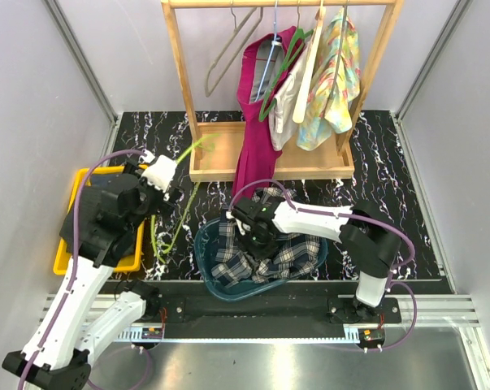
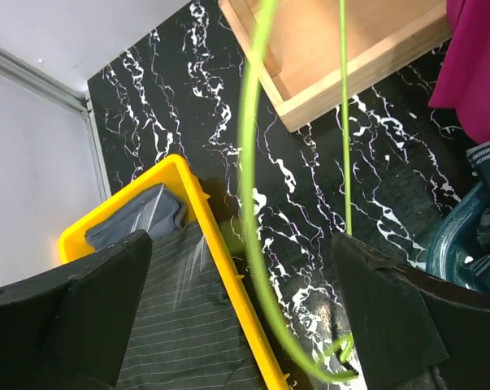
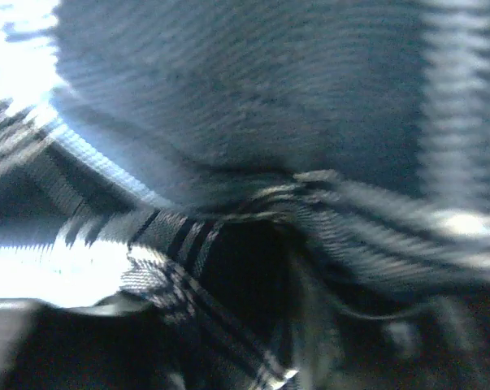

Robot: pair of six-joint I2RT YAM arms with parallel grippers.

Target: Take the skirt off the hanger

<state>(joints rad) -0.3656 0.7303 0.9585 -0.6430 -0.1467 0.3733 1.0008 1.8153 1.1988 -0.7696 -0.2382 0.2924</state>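
The plaid skirt [image 1: 232, 256] lies bunched in the teal basket [image 1: 202, 244] at the near middle of the table. My right gripper [image 1: 258, 233] is pressed down into it. Blurred plaid cloth [image 3: 171, 236] fills the right wrist view and hides the fingers. The bare green hanger [image 1: 182, 199] slants from the rack's base down to the table left of the basket. My left gripper [image 1: 155, 191] is over it with jaws wide apart. The hanger's wire [image 2: 249, 162] runs between the fingers [image 2: 391, 309] without touching them, its hook low by the right one.
A yellow tray [image 1: 64, 248] with dark striped cloth [image 2: 179, 325] is under my left arm. A wooden rack [image 1: 269, 168] at the back holds several hangers, a magenta garment [image 1: 257, 138] and light floral clothes [image 1: 330, 81]. The basket's rim [image 2: 448, 244] shows at the left wrist view's right edge.
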